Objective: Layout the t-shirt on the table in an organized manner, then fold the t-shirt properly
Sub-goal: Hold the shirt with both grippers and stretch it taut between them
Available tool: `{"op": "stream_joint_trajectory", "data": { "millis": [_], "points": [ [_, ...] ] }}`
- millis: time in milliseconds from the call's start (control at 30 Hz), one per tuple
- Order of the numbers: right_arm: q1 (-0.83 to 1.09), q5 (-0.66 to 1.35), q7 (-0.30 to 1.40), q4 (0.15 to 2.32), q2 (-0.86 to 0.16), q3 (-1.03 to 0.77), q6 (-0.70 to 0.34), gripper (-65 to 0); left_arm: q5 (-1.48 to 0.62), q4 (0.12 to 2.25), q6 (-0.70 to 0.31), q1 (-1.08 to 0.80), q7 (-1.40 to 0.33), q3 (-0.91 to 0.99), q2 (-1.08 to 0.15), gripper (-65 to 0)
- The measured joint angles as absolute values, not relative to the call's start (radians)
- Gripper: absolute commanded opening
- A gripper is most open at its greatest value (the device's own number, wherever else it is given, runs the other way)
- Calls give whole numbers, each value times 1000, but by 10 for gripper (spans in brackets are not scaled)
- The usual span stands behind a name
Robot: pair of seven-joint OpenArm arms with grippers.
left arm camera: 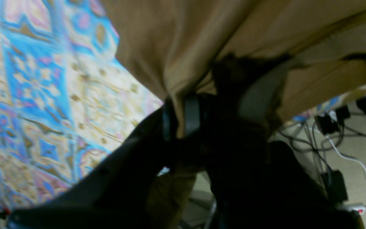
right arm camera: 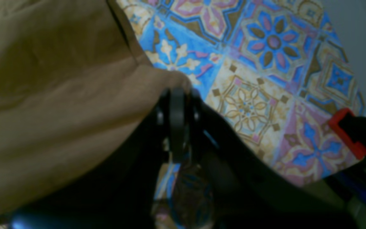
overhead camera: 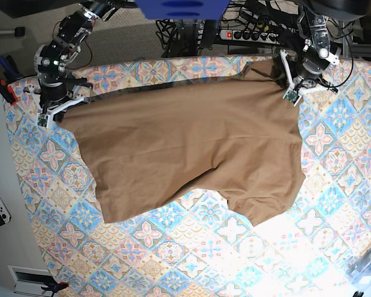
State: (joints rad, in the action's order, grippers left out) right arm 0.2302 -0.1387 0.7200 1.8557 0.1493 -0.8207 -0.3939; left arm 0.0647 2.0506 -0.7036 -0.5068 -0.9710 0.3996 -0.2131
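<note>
Two end effectors of mine pinch one plain tan-brown short-sleeved cotton t-shirt (overhead camera: 185, 148) at its far corners.

My left end effector (left arm camera: 180, 114) is clamped shut on a bunched fold of the cloth near the bench's far edge, at about 2 o'clock in the base view; past that edge, cables (left arm camera: 332, 140) lie on the floor. My right end effector (right arm camera: 177, 95) is closed on the opposite corner at about 10 o'clock, where the fabric peaks between its fingers. Between the two grips the shirt lies spread over the bench (overhead camera: 334, 185), a large rectangle covered in pastel blue, pink and cream tile-patterned cloth, with its near edge uneven toward 6 o'clock. An orange-and-black clamp (right arm camera: 354, 133) sits at the bench edge beside my right end effector.
</note>
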Motion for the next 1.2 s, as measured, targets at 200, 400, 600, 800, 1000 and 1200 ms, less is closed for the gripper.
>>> {"op": "stream_joint_trajectory", "data": {
  "millis": [200,400,600,800,1000,1200],
  "points": [
    [230,-139,721,1856,149,-818,-393,-650,65,2065,-704,-508,-973,398,-213,-650],
    [230,-141,720,1856,147,-762,-393,-650,172,2069,-704,-511,-970,365,-214,-650],
    [230,-141,721,1856,148,-713,-394,-650,363,2083,-704,-505,-847,329,-151,-650],
    [230,-142,721,1856,147,-715,-393,-650,643,2082,-710,-505,-707,282,-39,-650],
    [230,-142,721,1806,146,-722,-393,-650,754,2033,-707,-502,-696,265,-6,-650],
    [231,-142,723,1776,142,-768,-393,-650,659,1948,-703,-500,-687,368,11,-650]
  ]
}}
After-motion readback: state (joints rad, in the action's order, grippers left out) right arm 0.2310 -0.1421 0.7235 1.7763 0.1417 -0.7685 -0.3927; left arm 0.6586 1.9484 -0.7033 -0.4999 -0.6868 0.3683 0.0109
